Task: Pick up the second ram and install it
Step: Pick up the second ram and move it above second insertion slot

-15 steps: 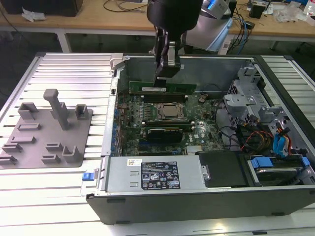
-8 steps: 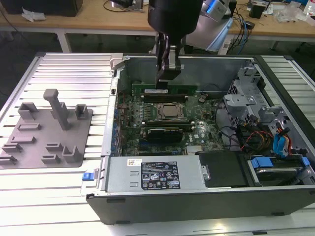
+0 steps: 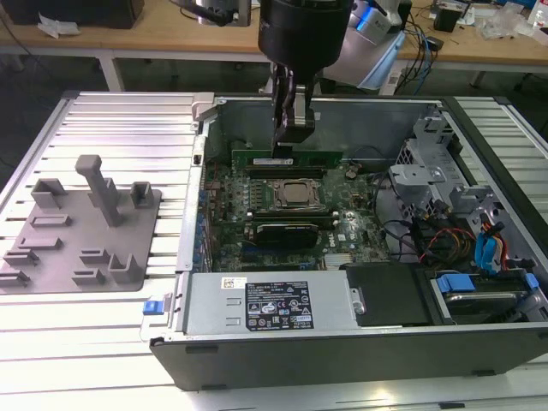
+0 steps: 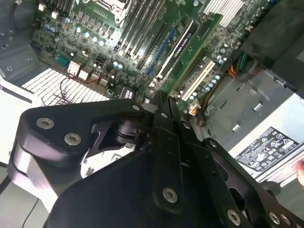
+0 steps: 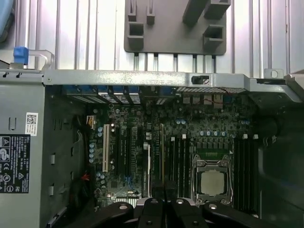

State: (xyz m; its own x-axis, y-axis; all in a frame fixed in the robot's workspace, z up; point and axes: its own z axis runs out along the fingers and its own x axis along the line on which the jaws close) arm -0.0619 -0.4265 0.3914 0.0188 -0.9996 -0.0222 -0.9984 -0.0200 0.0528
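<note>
The second ram (image 3: 318,158) is green with dark chips. The motherboard (image 3: 342,227) is green with black slots. The tray (image 3: 128,235) is plain grey.

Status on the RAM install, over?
Gripper high over case, tip at green ram stick. Stick held upright above board; not seated yet. Nothing seen blocking.

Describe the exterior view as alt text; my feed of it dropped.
The arm's tool reaches down over an open computer case, its tip holding a green ram stick above the board. A grey pegged tray lies on the slatted table at the exterior view's left.
</note>
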